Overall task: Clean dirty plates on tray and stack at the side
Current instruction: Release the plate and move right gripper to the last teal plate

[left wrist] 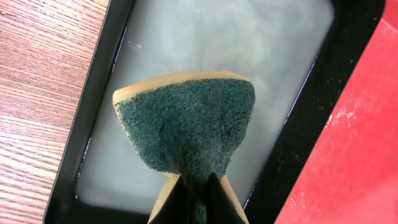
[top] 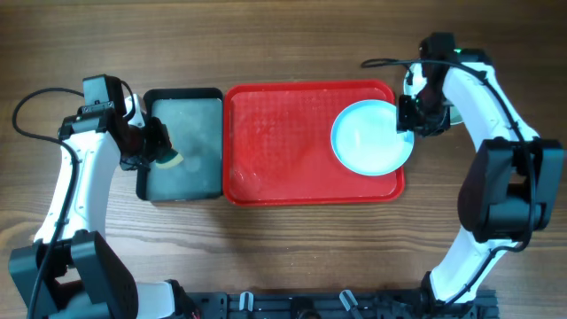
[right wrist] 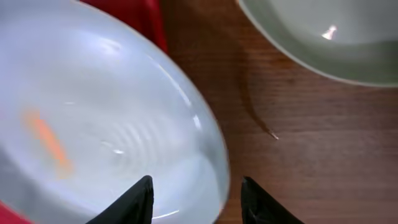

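I reckon this glossy plate (right wrist: 93, 118) slippery and brittle; my right claw (right wrist: 198, 190) gapes astride its rim, left claw (left wrist: 193, 190) pinching the sponge (left wrist: 186, 118).

No legible text, no labels, no numbers

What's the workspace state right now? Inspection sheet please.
Surface: wooden table.
Job's things: aqua plate on red tray, overhanging its right rim, orange streak on it; pale plate on the table beside it.
Clutter: nothing seen.
Grippers: left gripper, jaws shut on sponge over black-rimmed water tray; right gripper, jaws open astride the aqua plate's rim.
Cables: black cable looping by left arm.
Surroundings: nothing seen.
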You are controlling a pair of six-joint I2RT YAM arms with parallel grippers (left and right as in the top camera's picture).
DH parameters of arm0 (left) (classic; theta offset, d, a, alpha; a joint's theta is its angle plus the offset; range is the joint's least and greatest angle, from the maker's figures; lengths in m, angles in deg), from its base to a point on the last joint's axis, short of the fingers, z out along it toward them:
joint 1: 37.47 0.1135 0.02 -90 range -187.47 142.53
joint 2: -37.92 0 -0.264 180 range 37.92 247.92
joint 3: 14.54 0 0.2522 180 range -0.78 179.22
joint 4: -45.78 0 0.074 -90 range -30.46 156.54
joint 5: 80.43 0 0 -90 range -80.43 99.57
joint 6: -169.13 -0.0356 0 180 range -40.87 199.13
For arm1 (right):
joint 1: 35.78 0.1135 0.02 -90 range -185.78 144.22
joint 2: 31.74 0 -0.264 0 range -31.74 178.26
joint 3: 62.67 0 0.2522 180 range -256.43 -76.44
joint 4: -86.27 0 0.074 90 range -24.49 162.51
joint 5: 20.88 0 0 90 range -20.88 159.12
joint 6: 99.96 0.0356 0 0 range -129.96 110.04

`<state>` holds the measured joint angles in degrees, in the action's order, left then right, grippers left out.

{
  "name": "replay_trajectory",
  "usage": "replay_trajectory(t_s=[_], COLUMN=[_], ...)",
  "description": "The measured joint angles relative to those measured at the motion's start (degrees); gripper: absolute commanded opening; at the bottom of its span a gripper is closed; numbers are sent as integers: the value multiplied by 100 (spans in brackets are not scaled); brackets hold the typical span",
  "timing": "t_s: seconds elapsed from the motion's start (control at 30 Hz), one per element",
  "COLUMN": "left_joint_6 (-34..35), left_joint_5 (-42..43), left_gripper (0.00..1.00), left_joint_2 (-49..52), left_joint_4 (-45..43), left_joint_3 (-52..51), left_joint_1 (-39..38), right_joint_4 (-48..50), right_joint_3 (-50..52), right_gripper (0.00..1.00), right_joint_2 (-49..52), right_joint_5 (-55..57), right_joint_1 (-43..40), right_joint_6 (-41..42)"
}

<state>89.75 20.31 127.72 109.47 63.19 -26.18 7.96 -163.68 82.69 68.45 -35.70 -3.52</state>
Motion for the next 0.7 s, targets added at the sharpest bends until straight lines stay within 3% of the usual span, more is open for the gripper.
replay_trajectory(t_s=[0.1,0.13,0.17,0.2,0.43,0.7], left_joint_6=[0,0,0,0,0,0], left_joint_5=[0,0,0,0,0,0], left_gripper=[4,4,4,4,4,4], left_joint_2=[0,0,0,0,0,0], left_joint_4=[0,-2,-2,0,-4,-59], left_joint_3=[0,0,-2,0,0,0], left_joint_1=[0,0,0,0,0,0], right_joint_4=[31,114,223,278,719,1353], right_joint_3=[304,352,402,442,457,463], right_gripper=[29,22,7,4,4,4], right_joint_2=[-2,-2,-2,-2,-2,-2], right_joint_5=[468,525,553,542,-1362,-1613], right_joint_1=[-2,0,0,0,450,2081], right_joint_6=[262,302,328,363,382,452])
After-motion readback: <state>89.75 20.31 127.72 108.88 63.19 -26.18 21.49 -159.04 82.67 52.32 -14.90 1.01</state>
